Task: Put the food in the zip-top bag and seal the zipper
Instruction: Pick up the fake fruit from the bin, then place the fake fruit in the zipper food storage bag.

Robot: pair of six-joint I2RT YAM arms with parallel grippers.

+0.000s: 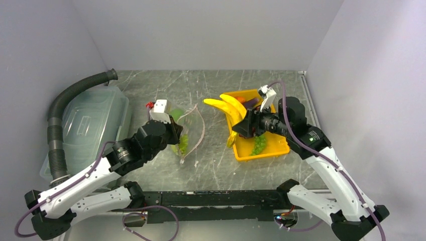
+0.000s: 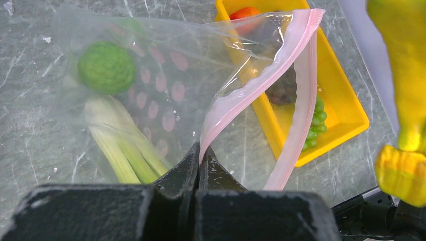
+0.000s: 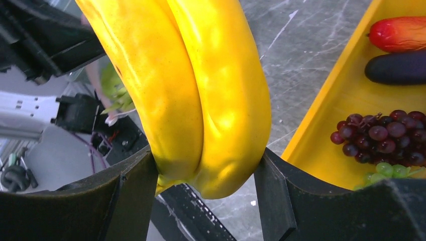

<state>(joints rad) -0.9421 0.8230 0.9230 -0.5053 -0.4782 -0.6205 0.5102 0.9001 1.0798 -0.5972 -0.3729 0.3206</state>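
Observation:
My left gripper (image 1: 176, 131) (image 2: 202, 150) is shut on the pink zipper (image 2: 251, 90) and holds the mouth of the clear zip-top bag (image 1: 190, 131) (image 2: 201, 55) open. Inside the bag lie a green round fruit (image 2: 106, 68) and a pale green leek (image 2: 120, 145). My right gripper (image 1: 241, 125) (image 3: 206, 175) is shut on the yellow bananas (image 1: 226, 107) (image 3: 201, 90) and holds them above the table between bag and tray. The red-orange fruit (image 3: 399, 32), eggplant (image 3: 397, 66), dark grapes (image 3: 382, 135) and green grapes (image 1: 259, 144) (image 3: 389, 170) lie in the yellow tray (image 1: 274, 148).
A large translucent lidded bin (image 1: 90, 125) with a black ribbed hose (image 1: 56, 118) stands at the left. The yellow tray (image 2: 346, 105) sits right of the bag. Grey walls close in the back and sides.

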